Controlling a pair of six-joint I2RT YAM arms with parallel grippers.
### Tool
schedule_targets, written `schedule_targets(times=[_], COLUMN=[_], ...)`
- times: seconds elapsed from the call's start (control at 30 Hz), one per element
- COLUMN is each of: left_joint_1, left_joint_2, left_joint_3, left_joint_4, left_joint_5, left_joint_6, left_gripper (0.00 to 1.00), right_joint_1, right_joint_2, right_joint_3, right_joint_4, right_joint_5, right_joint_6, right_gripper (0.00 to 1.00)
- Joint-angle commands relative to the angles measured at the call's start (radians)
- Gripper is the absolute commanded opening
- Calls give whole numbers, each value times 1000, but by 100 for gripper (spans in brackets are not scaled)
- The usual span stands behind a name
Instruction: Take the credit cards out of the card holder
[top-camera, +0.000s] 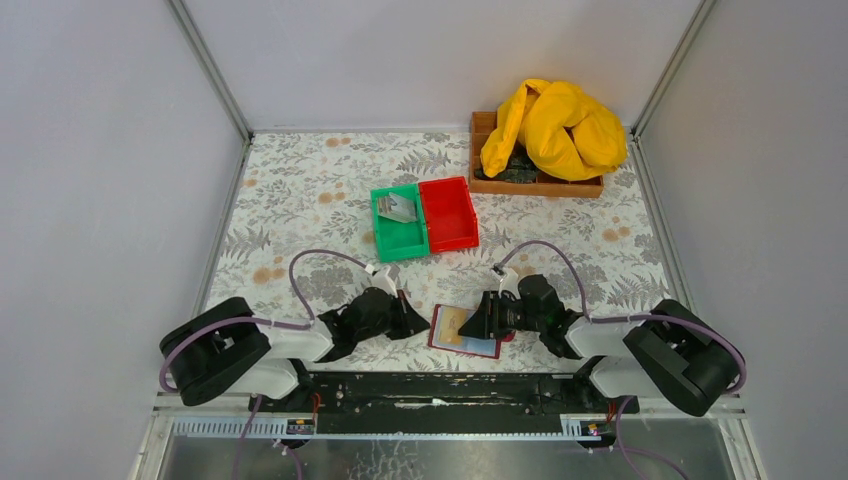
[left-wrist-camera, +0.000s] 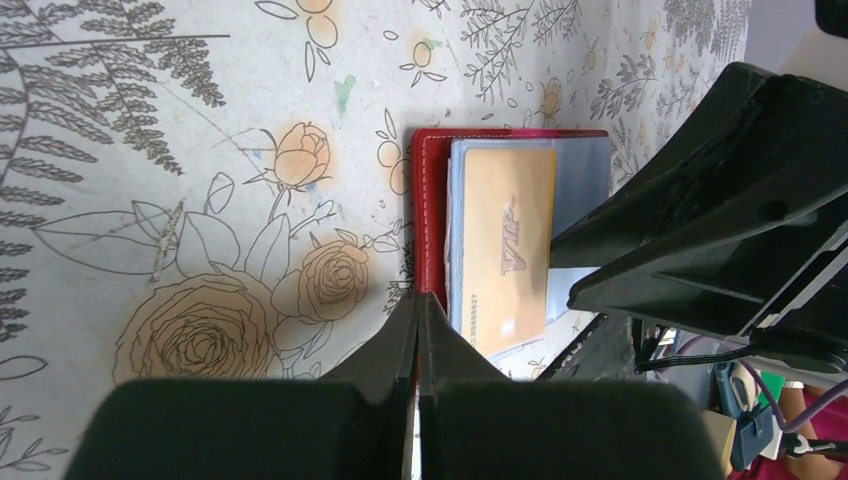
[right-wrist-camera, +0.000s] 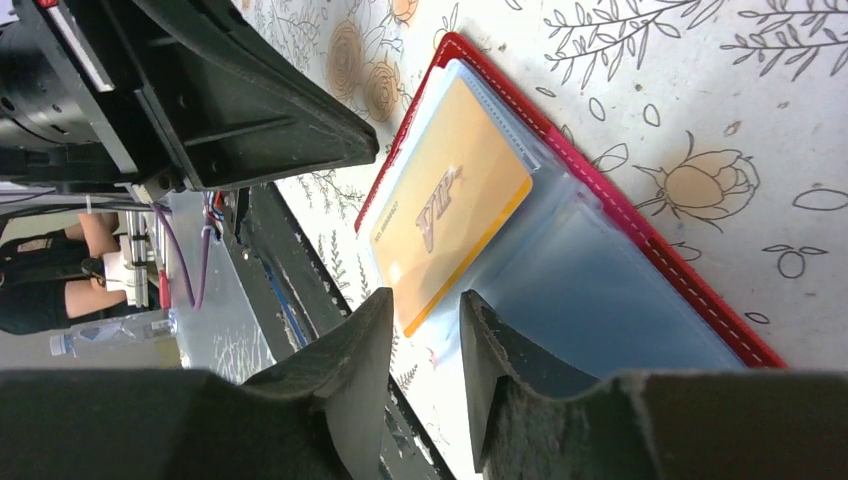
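Right up close, the right gripper (right-wrist-camera: 428, 300) has its fingers partly spread around the near corner of the gold card (right-wrist-camera: 450, 200); I can't tell whether they touch it. The left gripper (left-wrist-camera: 418, 300) has its fingers pressed together, tips on the red edge of the card holder (right-wrist-camera: 600, 290), which lies open on the surface (top-camera: 300, 190) between the two arms. The card looks light, thin, stiff and slick, and the clear sleeve may cling to it, so I'd pinch the long edge poking out. The right arm hides part of the holder, and I can't see any cards behind the gold one. Something pale lies in the green bin (top-camera: 398, 235), too small to make out.
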Motion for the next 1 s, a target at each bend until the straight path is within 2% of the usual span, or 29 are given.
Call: schedule_targets(times=[0.0,0.37,0.97], left_joint_1=[7,8,7], left_joint_2=[-27,56,92], left_joint_3=[-3,-5,-9], left_joint_4=[-68,21,56], left_joint_5=[-22,38,69], left_joint_6=[47,53,62], left_gripper=[0,0,0], right_joint_1=[-3,-3,-3], right_joint_2=[32,186,209], right_joint_3=[31,32,38], right_joint_4=[80,318,430], right_joint_5=[34,-5,-18], right_joint_6=[38,158,222], right_gripper=[38,38,38])
